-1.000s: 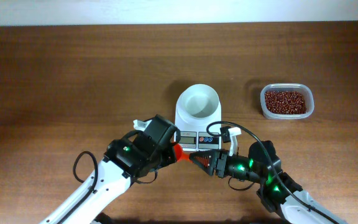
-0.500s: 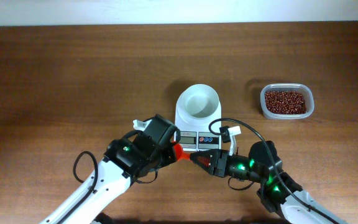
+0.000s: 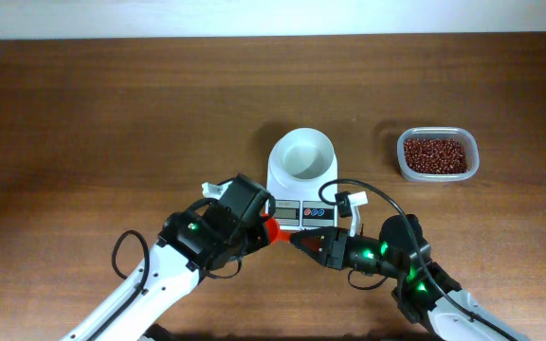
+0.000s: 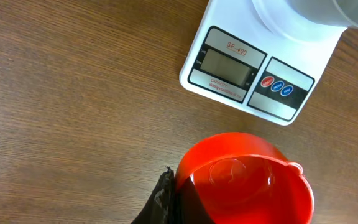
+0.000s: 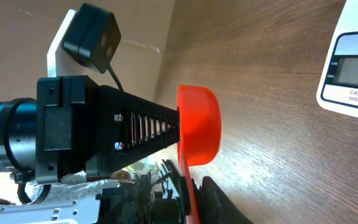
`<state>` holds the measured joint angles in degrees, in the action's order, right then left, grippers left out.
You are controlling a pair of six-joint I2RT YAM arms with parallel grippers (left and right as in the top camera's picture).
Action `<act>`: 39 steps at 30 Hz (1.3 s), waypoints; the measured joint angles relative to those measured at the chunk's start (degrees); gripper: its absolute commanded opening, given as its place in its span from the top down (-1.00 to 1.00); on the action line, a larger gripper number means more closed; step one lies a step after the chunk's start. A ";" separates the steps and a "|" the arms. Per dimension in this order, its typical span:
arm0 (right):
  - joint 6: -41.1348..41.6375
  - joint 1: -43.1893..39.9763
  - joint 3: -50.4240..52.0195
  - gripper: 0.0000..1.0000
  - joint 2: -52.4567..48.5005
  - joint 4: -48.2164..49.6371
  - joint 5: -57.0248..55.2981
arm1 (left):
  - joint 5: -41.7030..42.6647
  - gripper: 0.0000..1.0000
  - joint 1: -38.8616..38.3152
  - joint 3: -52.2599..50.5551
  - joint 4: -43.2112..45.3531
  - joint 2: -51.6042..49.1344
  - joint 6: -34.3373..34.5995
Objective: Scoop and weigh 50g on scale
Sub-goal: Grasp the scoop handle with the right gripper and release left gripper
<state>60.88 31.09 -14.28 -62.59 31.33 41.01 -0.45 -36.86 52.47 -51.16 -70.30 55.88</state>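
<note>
A red scoop hangs just above the table in front of the scale, a small white one with a round white bowl on top. My left gripper is shut on the rim of the scoop's cup, one black finger outside the wall. My right gripper comes in from the right, its jaws closing round the thin red handle. The cup looks empty. The scale's display shows no digits.
A clear plastic tub of red beans stands to the right of the scale. The two arms meet nose to nose near the table's front edge. My left arm's black finger frame fills the left of the right wrist view.
My right gripper's jaws have narrowed onto the scoop's handle. The left gripper and the scoop have stayed where they were.
</note>
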 measured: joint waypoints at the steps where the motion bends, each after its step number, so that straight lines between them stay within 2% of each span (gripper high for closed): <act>1: -0.02 0.00 0.00 0.49 0.00 0.00 -0.02 | 0.02 1.00 0.00 0.00 0.00 0.00 0.76; 20: 0.17 -0.02 0.00 0.81 0.00 -0.24 -0.33 | 0.24 1.00 0.00 0.00 0.09 0.00 1.18; 23: 0.20 -0.02 0.00 0.85 -0.04 -0.39 -0.52 | 0.24 0.71 0.00 0.00 0.13 0.00 1.22; 26: 0.20 0.04 -0.02 0.92 -0.04 0.02 0.00 | 0.28 0.50 0.00 0.00 0.48 0.00 1.79; 29: 0.22 0.04 -0.02 0.92 -0.04 -0.42 -0.02 | 0.22 0.15 0.00 0.00 0.46 0.00 2.25; 35: -0.52 0.04 -0.11 0.92 -0.07 -3.67 -0.50 | 0.24 -0.25 0.00 0.00 0.48 0.00 2.32; 39: -2.21 0.04 -0.11 0.92 -0.07 -3.91 -0.46 | 0.22 -0.40 0.00 0.02 0.46 0.00 2.29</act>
<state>58.67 31.14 -14.39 -62.65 27.42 40.56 -0.23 -36.86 52.49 -50.70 -70.30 58.17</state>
